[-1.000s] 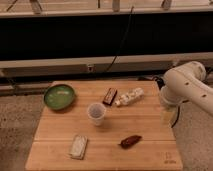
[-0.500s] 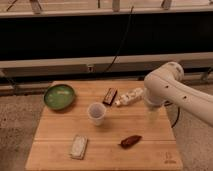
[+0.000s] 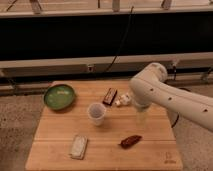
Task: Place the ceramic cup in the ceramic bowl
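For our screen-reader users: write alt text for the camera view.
A white robot arm reaches in from the right over a wooden table, its open gripper hanging just right of a pale cup. A green bowl sits at the table's back left corner, apart from the cup.

Table (image 3: 55,161), wooden top.
- Obstacles: ceramic bowl (image 3: 59,96) at far left. Ceramic cup (image 3: 96,113) upright at centre. Dark packet (image 3: 109,96) and clear bottle (image 3: 123,99) just beyond the cup, the bottle partly hidden by the arm (image 3: 170,97). Pale flat packet (image 3: 78,146) near left. Brown object (image 3: 130,141) near centre-right.
- The arm spans the right side above the top. The gripper (image 3: 142,117) hangs under it, right of the cup, jaws apart.
- Free room: bare wood between cup and bowl, and the near right corner.
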`<state>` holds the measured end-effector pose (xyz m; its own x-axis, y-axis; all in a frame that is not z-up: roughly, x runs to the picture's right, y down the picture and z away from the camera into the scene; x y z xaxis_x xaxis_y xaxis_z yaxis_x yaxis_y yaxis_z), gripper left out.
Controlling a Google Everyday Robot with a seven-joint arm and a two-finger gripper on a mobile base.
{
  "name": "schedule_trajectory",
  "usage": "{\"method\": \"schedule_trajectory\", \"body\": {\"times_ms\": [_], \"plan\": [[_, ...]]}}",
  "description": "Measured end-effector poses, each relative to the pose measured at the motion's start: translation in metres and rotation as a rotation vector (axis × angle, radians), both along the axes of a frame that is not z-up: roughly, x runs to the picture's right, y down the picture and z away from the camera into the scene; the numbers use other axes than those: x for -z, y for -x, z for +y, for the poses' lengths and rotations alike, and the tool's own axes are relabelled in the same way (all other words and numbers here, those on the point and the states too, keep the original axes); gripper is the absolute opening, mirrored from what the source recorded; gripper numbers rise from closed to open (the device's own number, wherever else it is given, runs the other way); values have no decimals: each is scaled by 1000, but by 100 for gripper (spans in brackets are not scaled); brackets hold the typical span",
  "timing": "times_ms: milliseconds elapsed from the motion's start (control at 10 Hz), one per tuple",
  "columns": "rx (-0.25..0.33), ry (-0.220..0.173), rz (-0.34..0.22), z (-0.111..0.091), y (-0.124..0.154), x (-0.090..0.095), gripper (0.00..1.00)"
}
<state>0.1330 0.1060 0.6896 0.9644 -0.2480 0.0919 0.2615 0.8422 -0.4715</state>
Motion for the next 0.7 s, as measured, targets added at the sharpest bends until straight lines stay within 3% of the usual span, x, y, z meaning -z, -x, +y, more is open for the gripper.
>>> {"method": "schedule_trajectory", "body": {"times_ms": [200,500,700], "plan": [[59,3,-30,5,16,-2,80],[90,24,-58,15,29,-7,80],[124,40,-93,24,53,-12,80]]}}
